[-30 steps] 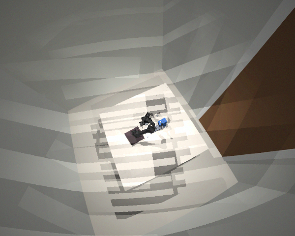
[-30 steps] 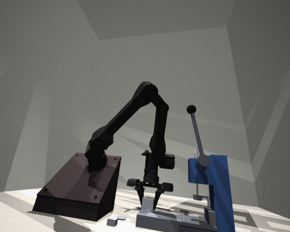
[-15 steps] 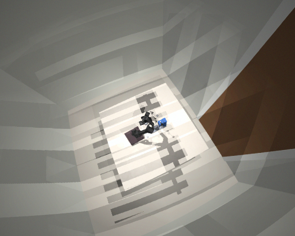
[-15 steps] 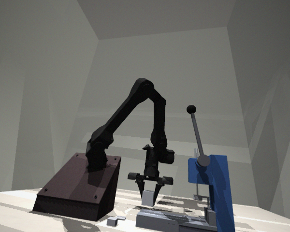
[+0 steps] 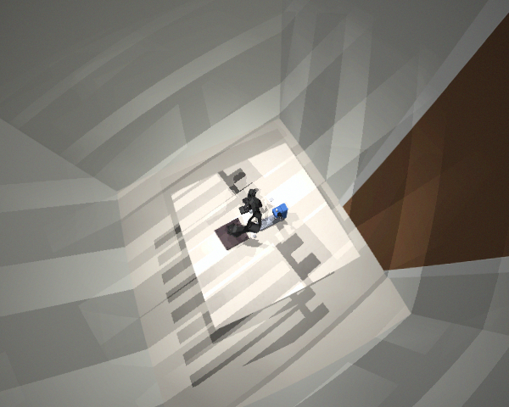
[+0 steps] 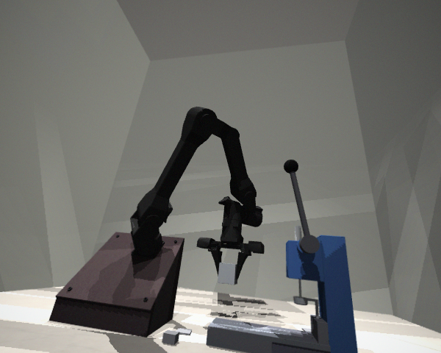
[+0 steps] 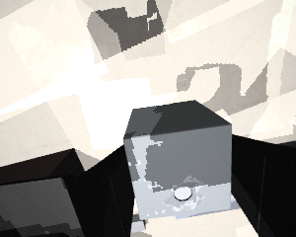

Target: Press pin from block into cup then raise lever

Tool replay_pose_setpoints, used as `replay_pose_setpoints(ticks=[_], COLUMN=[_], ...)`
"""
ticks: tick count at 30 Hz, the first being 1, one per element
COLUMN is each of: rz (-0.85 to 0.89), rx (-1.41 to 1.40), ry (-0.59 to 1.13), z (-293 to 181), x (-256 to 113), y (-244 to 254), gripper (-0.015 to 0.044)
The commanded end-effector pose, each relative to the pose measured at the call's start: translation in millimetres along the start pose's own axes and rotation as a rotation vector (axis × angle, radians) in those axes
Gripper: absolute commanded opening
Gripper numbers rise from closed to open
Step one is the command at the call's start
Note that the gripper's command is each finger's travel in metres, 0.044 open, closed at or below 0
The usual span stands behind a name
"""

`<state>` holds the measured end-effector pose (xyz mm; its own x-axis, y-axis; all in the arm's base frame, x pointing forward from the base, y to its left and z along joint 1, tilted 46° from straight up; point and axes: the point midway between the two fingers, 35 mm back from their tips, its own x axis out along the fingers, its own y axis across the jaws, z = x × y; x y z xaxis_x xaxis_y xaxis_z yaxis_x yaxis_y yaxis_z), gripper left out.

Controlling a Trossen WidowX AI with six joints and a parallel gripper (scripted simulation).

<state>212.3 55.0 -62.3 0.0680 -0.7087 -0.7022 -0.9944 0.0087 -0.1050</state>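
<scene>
Pin visible on gripped blk in wrist cam, not ext.

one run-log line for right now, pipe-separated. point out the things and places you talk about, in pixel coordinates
gripper (image 6: 228, 282) (image 7: 169, 140): shut on block (image 6: 227, 273) (image 7: 180, 170) | block: raised, off press bed (image 6: 247, 334) | lever (image 6: 300, 203): up | pressing: not started

Block: pale grey, raised upright | Pin: round, white, in block | Lever: black-knobbed, up | Punch: raised
</scene>
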Motion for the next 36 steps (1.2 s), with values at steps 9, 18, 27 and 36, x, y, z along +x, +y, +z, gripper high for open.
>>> replay_pose_setpoints(ticks=[9,18,27,36], rz=[-0.001,-0.001,-0.001,0.0], rx=[0.0,-0.002,-0.003,0.019], ry=[-0.008,-0.006,0.0,0.005], z=[-43.3,-82.0,-120.9,-144.2], x=[-20.0,-31.3,-40.0,-44.1], y=[-12.3,-15.5,-12.5,-7.5], gripper=[0.0,0.0,0.0,0.0])
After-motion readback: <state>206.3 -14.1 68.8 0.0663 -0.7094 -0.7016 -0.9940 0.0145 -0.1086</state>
